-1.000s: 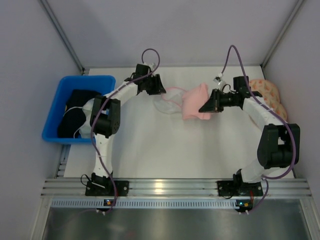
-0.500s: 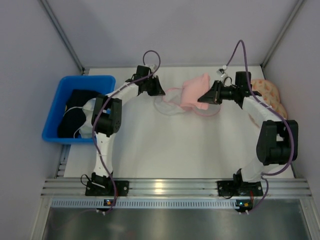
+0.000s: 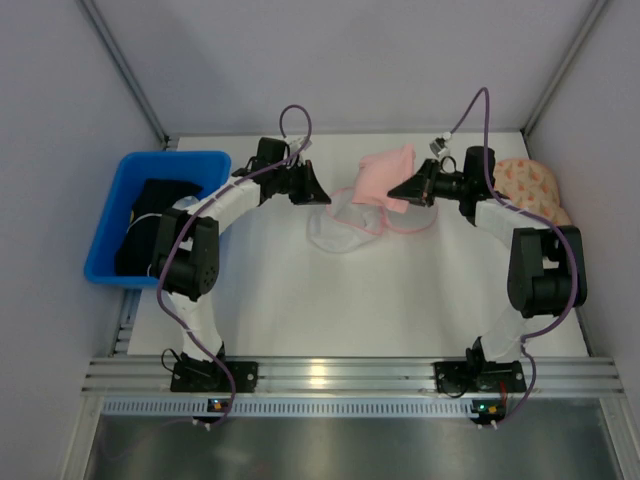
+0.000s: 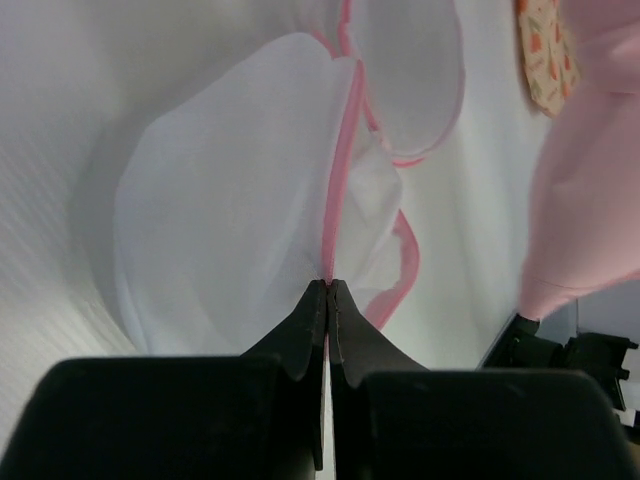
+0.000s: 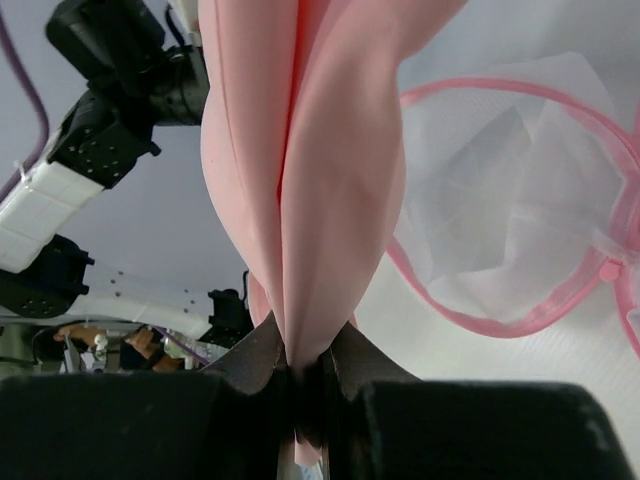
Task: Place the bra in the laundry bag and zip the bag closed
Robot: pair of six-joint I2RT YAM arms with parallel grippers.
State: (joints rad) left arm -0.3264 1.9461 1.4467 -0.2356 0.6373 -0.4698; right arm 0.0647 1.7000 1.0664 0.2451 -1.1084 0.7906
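The light-pink bra (image 3: pixel 384 177) hangs folded from my right gripper (image 3: pixel 408 190), which is shut on it and holds it above the table, over the right part of the bag; it also fills the right wrist view (image 5: pixel 300 150). The laundry bag (image 3: pixel 345 222), white mesh with pink zipper edging, lies open below. My left gripper (image 3: pixel 318 193) is shut on the bag's pink zipper edge (image 4: pixel 338 190) and holds it up. The right wrist view shows the bag's open mouth (image 5: pixel 520 200) beside the bra.
A blue plastic bin (image 3: pixel 110 200) with black and white garments stands at the left. A peach orange-speckled item (image 3: pixel 535 185) lies at the far right, behind my right arm. Grey walls close the back and sides.
My right gripper has lifted the bra up and toward the back. My left gripper has moved up and a little toward the front with the bag's edge, and the bag has spread open.
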